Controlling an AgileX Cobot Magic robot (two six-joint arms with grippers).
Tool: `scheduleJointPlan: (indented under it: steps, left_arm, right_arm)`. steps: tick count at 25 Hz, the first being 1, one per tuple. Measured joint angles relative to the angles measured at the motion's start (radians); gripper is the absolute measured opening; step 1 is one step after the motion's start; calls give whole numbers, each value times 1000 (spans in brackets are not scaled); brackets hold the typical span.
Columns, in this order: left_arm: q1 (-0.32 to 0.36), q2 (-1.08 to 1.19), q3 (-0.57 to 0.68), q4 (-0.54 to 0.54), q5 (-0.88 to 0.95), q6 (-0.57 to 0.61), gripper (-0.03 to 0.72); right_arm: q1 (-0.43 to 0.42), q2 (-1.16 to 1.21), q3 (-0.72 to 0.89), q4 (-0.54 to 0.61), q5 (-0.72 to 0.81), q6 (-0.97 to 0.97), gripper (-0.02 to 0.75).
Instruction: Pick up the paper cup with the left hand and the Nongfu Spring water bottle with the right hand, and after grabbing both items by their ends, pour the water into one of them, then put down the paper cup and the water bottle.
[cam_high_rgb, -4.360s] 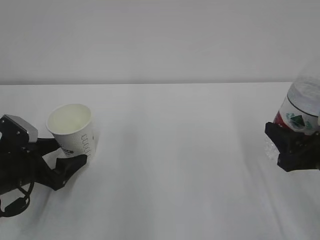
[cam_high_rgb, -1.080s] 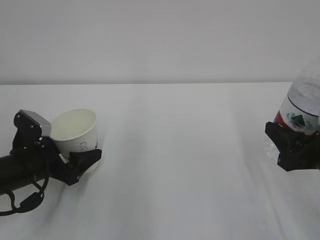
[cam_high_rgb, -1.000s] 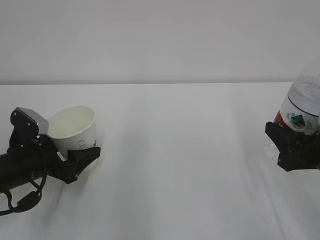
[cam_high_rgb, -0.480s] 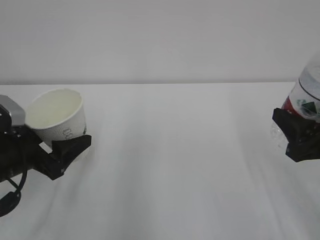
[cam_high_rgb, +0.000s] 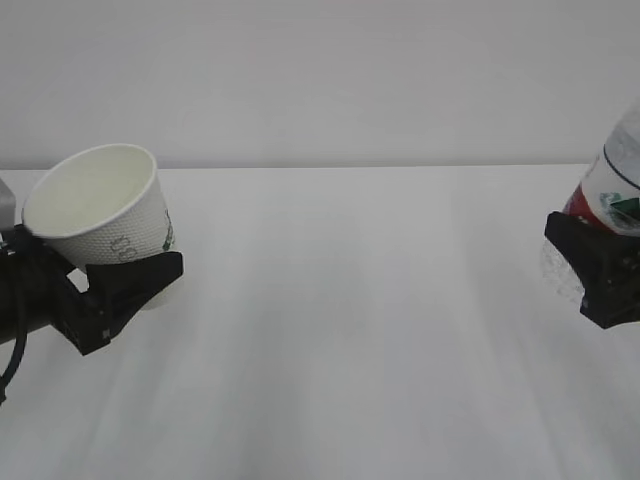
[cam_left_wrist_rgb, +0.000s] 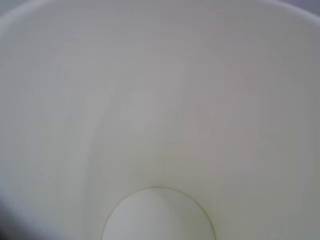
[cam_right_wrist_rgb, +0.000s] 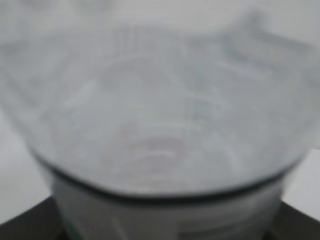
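Over on the left, the left hand (cam_high_rgb: 110, 290) is clamped around the lower part of the paper cup (cam_high_rgb: 100, 205), holding it clear of the white table (cam_high_rgb: 350, 320) with its open mouth tipped up and toward the camera. Far off at the right edge, the right hand (cam_high_rgb: 598, 268) grips the Nongfu Spring water bottle (cam_high_rgb: 612, 195) just below its red label, the bottle leaning slightly and partly cut off by the frame.
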Motion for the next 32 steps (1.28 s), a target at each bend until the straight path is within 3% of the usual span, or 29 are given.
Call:
scheduleJointPlan:
  steps: [17,27,32]
  left_arm:
    - [0,-139,5,324,46,-257,587]
    - [0,-139,5,443,-9,-296,586]
    - [-57,-139,5,465,-2,-306,585]
  right_arm:
    - [0,-16,0,-177,27,129,450]
    - [0,-16,0,-229,41,132,450]
    - [0,-16,0,-239,41,132,450]
